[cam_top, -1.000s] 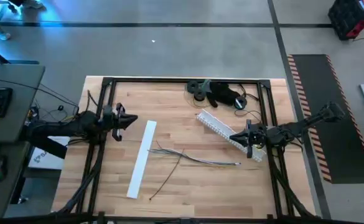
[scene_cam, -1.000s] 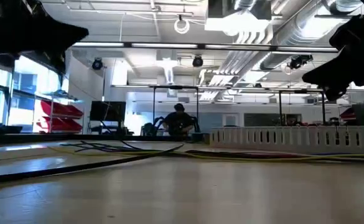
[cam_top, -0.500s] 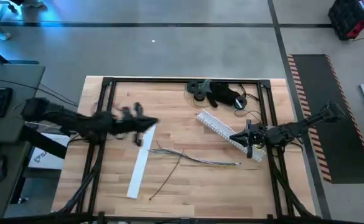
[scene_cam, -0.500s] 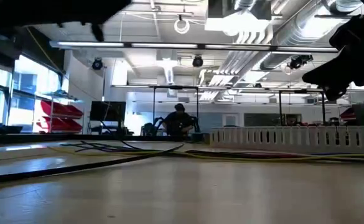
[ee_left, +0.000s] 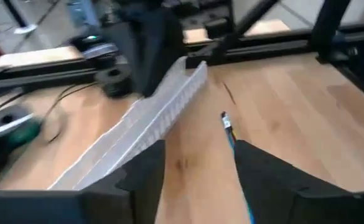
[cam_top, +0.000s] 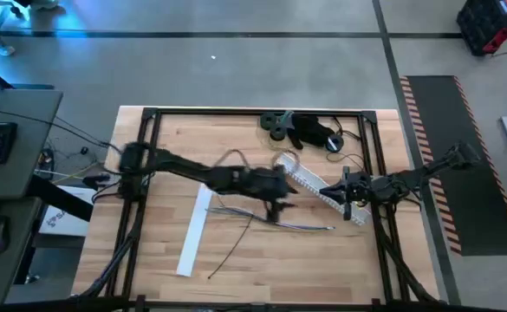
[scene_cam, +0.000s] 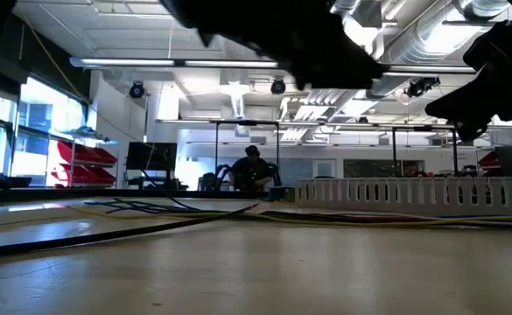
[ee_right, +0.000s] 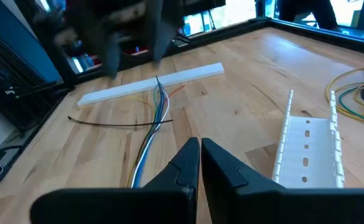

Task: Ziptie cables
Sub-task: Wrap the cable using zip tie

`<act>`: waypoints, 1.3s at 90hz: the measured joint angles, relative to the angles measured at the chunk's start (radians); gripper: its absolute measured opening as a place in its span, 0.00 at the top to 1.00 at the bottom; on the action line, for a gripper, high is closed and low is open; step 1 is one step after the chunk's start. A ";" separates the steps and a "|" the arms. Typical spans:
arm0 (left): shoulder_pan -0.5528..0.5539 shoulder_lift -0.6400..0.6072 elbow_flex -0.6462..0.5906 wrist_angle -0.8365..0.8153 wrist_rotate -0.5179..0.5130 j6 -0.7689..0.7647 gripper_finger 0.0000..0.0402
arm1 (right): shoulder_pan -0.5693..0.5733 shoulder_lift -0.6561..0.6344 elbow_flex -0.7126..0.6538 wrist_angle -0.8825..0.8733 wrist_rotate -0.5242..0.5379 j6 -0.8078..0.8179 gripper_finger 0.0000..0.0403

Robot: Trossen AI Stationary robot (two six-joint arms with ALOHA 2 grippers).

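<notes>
Left tool [cam_top: 275,192] spread above the cables [cam_top: 275,221]; we lower squarely over the strands; right tool [ee_right: 199,151] pressed together, waiting by the rail.

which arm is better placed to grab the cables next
Left, probably. The left pincer is open, right above the cables mid-table. The right pincer is shut and sits off by the white comb-toothed rail.

1. We see the cables [cam_top: 275,221] lying mid-desk [cam_top: 236,269], between the flat strip [cam_top: 194,232] on the left and the toothed rail [cam_top: 309,184] on the right.
2. The left claw [cam_top: 275,201] hangs over the cables.
3. The right claw [cam_top: 327,192] sits at the rail's right end.
</notes>
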 joint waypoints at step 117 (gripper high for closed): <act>-0.059 0.739 0.833 -0.276 -0.030 -0.175 0.97 | 0.000 0.000 0.000 -0.014 0.000 0.000 1.00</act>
